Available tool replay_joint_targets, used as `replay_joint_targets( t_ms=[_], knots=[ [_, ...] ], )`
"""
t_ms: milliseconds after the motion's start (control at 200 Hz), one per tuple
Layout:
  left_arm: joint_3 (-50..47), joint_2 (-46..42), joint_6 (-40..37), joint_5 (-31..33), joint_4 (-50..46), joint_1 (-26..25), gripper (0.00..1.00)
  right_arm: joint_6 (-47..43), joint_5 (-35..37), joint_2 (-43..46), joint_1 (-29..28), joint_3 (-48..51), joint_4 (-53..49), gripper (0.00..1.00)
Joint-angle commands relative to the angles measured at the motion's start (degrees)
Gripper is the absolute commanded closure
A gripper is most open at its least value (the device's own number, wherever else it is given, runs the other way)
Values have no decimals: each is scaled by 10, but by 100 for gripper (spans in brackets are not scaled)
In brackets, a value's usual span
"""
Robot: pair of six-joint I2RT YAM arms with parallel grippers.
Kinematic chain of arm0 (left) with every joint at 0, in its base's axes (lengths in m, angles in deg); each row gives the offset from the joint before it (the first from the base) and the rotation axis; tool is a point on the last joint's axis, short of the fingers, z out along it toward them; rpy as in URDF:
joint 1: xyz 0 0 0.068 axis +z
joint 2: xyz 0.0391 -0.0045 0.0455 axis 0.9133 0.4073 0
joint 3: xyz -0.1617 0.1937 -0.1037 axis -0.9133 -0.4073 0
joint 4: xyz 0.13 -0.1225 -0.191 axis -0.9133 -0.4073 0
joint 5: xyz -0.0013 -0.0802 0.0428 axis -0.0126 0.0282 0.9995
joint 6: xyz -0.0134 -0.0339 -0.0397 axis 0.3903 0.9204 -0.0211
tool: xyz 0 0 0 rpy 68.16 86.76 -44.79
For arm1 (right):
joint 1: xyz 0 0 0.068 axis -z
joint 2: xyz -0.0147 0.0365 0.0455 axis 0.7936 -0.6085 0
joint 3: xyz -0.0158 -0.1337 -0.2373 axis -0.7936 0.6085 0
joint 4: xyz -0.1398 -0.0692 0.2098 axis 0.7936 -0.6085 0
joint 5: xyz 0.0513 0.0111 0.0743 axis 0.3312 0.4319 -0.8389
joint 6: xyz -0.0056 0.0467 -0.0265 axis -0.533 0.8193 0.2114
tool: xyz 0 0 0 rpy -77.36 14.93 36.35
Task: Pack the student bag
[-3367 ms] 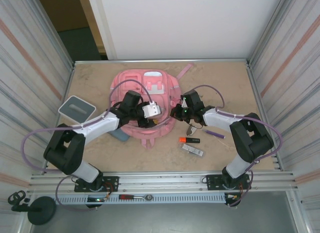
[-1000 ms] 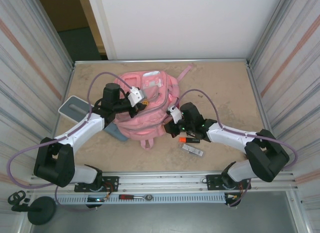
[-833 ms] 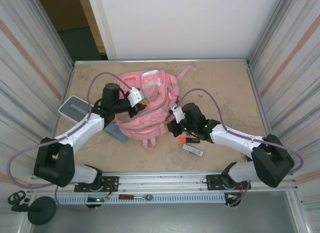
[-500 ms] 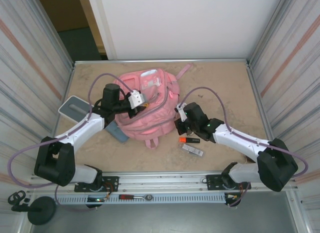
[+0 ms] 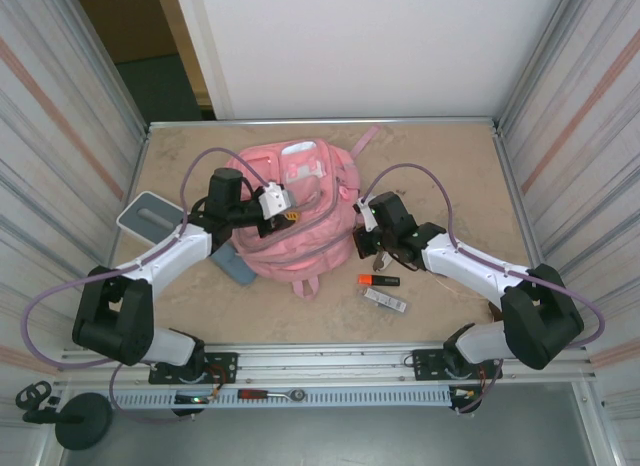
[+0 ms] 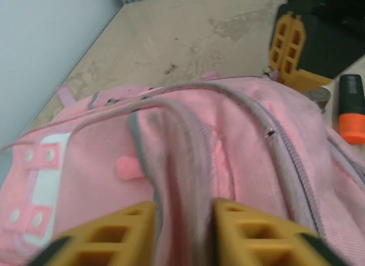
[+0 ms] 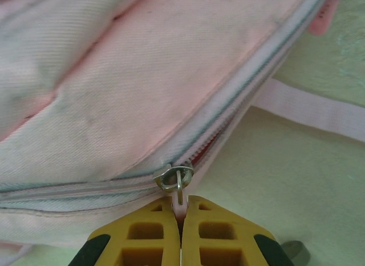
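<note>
Now, left side: a flat grey box with a pale rim point(image 5: 153, 215) lies on the mottled sandy table point(image 5: 460, 166), well apart from the bag. A blue-grey flat thing point(image 5: 236, 265) pokes out from under the near left edge of the student bag point(image 5: 310, 236).

The bag is soft pink woven cloth with grey-trimmed zips and a white patch toward its far end. It lies mid-table, between the two arms.

The left gripper point(image 5: 284, 208) sits over the bag's left half. In its wrist view the yellow ribbed fingers point(image 6: 134, 217) stand apart, and a grey-edged fold of cloth lies in the gap.

The right gripper point(image 7: 180, 198) is at the bag's right edge. Its fingers are pressed together, clamped on the zip pull point(image 7: 178, 186), with the metal slider just beyond the tips.

Right of the bag on the near side lie an orange-and-black highlighter point(image 5: 378, 280) and a striped grey stick point(image 5: 385, 301). Both are near the right forearm and apart from the bag.
</note>
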Motion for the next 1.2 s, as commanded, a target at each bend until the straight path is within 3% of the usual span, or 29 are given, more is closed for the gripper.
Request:
replay_joint_targets(
  t_ms=[0, 170, 255, 426, 646, 781, 982, 1192],
  knots=[
    [1, -49, 15, 50, -15, -22, 47, 4, -53, 19, -5, -8, 42, 100],
    [-82, -160, 37, 169, 0, -94, 26, 24, -74, 41, -15, -11, 52, 100],
    [-119, -203, 23, 231, -4, -152, 22, 33, -83, 49, -18, -12, 55, 100],
    [-155, -203, 0, 334, 2, -247, 26, 44, -89, 55, -25, -16, 62, 100],
    [-146, -132, -24, 441, 34, -253, 42, 46, -82, 60, -40, -21, 56, 100],
    [-147, -115, -30, 440, 60, -247, 56, 37, -70, 60, -40, -15, 44, 100],
    [-165, -129, -26, 391, 38, -194, 100, 6, -16, 50, -29, -13, 6, 100],
    [-195, -194, -36, 298, 50, -143, 100, 9, 50, 3, 23, -23, -18, 100]
  ],
)
